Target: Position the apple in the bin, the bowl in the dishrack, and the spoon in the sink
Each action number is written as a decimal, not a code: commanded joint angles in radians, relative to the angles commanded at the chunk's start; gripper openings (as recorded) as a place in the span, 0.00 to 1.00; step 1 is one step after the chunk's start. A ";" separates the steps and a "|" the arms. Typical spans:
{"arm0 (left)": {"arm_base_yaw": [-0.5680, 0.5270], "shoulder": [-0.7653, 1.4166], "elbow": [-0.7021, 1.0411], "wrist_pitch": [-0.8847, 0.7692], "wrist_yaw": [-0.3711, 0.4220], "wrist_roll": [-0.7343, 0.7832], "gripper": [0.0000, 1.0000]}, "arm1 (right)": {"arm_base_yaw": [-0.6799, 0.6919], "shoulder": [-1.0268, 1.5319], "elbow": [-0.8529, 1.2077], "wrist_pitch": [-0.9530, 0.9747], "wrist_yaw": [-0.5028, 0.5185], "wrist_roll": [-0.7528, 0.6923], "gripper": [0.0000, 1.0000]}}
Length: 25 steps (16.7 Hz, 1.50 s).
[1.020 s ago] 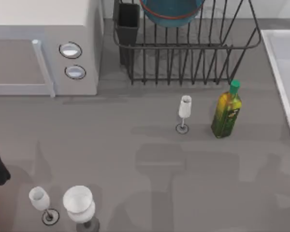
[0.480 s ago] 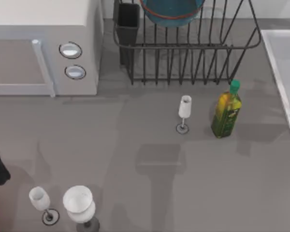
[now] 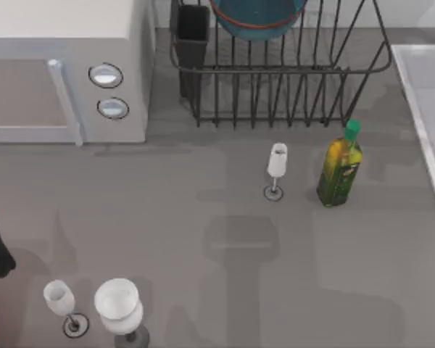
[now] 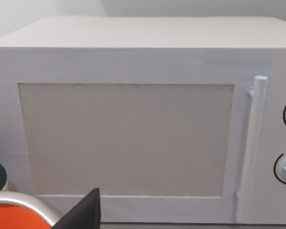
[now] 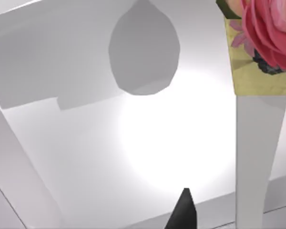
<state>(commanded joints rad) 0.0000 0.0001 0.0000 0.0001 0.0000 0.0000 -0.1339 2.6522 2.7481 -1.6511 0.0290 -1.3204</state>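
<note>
Fingers of the right gripper (image 5: 183, 213) show one dark tip, so I cannot tell their opening. Beyond them lie the sink (image 5: 86, 143) and a white flowered handle (image 5: 255, 143), probably the spoon. Since a second ago only shadows shifted; the bowl (image 3: 257, 18) stays in the dishrack (image 3: 275, 94). The left gripper (image 4: 83, 214) is parked facing the microwave (image 4: 133, 133).

No word, number or brand can be read anywhere. The oil bottle (image 3: 340, 172) on the worktop carries a yellow label with dark marks (too small to make out). The microwave (image 4: 133, 119) shows two plain knobs (image 3: 106, 75) with no figures or signs around them.
</note>
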 joint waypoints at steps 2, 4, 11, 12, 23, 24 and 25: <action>0.000 0.000 0.000 0.000 0.000 0.000 1.00 | -0.004 0.043 0.052 -0.015 -0.010 0.011 0.00; 0.000 0.000 0.000 0.000 0.000 0.000 1.00 | -0.005 0.052 0.063 -0.019 -0.012 0.014 0.00; 0.000 0.000 0.000 0.000 0.000 0.000 1.00 | -0.001 0.032 -0.006 0.028 -0.014 0.014 0.00; 0.000 0.000 0.000 0.000 0.000 0.000 1.00 | -0.001 0.021 -0.041 0.053 -0.016 0.014 0.00; 0.000 0.000 0.000 0.000 0.000 0.000 1.00 | -0.006 -0.066 -0.347 0.273 -0.014 0.011 0.00; 0.000 0.000 0.000 0.000 0.000 0.000 1.00 | -0.006 -0.066 -0.347 0.273 -0.014 0.011 0.00; 0.000 0.000 0.000 0.000 0.000 0.000 1.00 | -0.006 -0.066 -0.347 0.273 -0.014 0.011 0.00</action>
<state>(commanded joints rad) 0.0000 0.0001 0.0000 0.0001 0.0000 0.0000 -0.1404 2.5865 2.4011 -1.3779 0.0154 -1.3089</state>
